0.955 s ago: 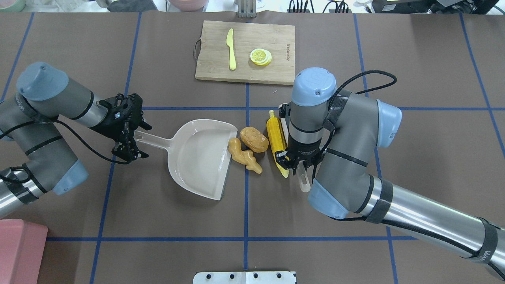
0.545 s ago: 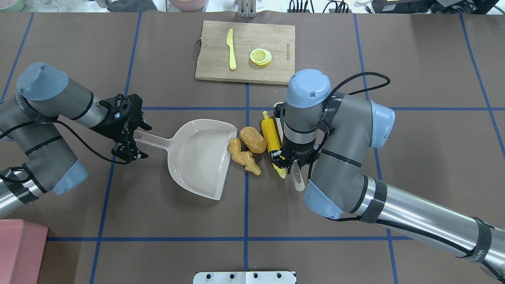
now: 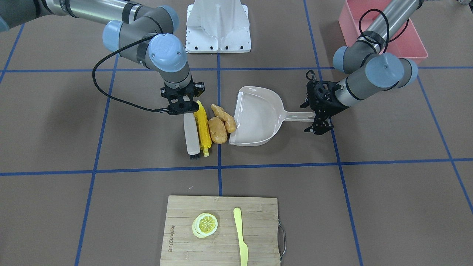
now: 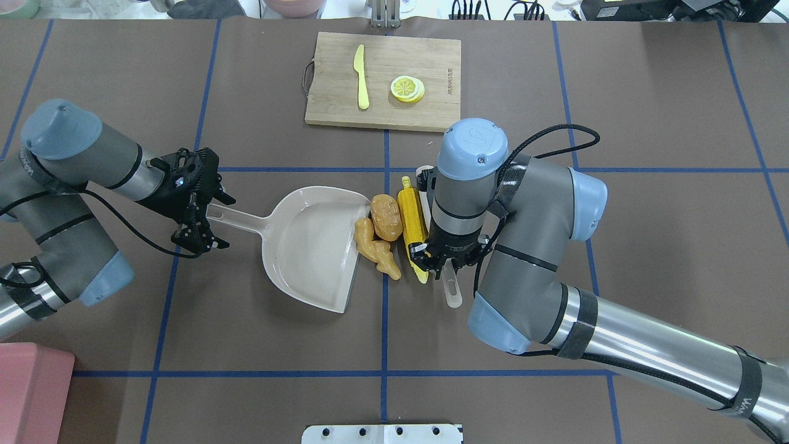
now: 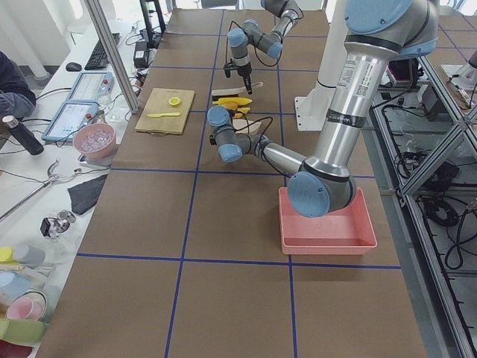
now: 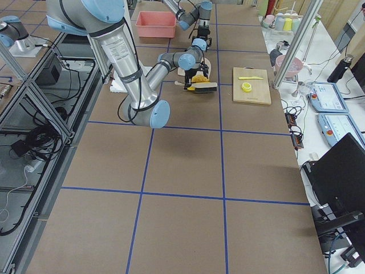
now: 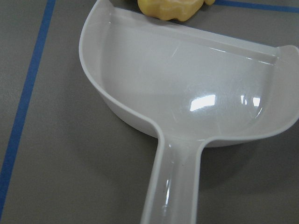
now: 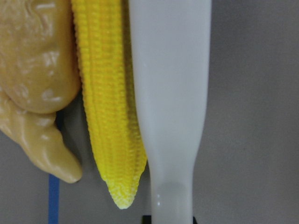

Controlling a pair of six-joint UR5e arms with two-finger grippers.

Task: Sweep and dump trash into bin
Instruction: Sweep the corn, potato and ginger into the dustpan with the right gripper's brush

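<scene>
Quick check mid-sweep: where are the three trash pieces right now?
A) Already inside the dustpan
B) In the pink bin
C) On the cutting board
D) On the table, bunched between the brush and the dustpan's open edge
D. The corn cob, potato and ginger root lie on the table between the brush and the dustpan, whose inside is bare.

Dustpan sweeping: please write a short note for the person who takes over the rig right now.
Left gripper: shut on the dustpan handle, pan flat on the table.
Right gripper: shut on the brush, which lies against the corn cob.
Corn cob, potato and ginger root are lined up at the pan's mouth, none inside.
Left to do: push all three in, then tip them into the pink bin.
</scene>
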